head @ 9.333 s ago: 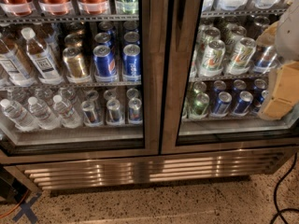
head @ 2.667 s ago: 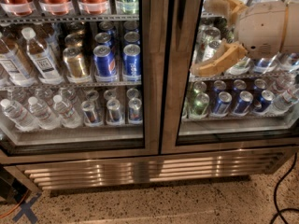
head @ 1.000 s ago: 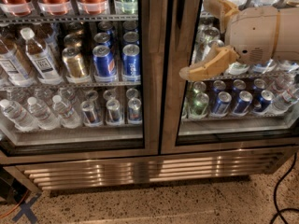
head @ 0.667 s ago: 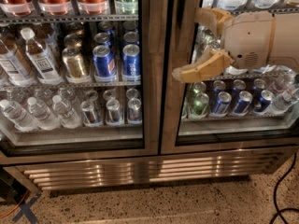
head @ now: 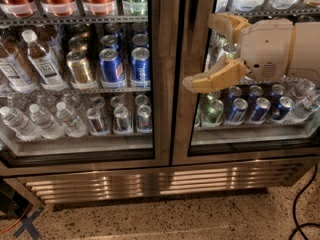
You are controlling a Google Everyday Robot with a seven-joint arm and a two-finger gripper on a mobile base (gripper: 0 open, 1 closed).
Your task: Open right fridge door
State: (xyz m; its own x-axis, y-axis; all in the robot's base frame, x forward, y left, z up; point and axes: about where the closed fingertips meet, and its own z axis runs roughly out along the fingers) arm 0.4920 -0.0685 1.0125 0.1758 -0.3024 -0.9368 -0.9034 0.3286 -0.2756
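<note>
1. Left fridge door [head: 161, 109]: glass pane in a steel frame, filling the 9 o'clock half of the view. Behind the glass are water bottles [head: 30, 124] on the lower shelf at 8 o'clock, and a gold can [head: 80, 66] just beside blue cans [head: 120, 61] on the middle shelf.
2. Vent grille [head: 150, 181]: steel slats under both doors, at 6 o'clock, above a speckled floor [head: 175, 219].
3. Right fridge door [head: 250, 153]: glass pane in a brushed-steel frame with a black inner edge, filling the 3 o'clock half. It sits flush with the left door, the two frames meeting near 12 o'clock.
4. Gripper [head: 200, 53]: tan, at 2 o'clock, in front of the right fridge door. Its fingers are spread wide apart and hold nothing. The lower fingertip lies over the door's left frame edge; contact cannot be told.
5. Dark blue cans [head: 250, 109]: a row behind the right glass at 3 o'clock, below the gripper.
6. Black cable [head: 300, 204]: on the floor at 5 o'clock.
</note>
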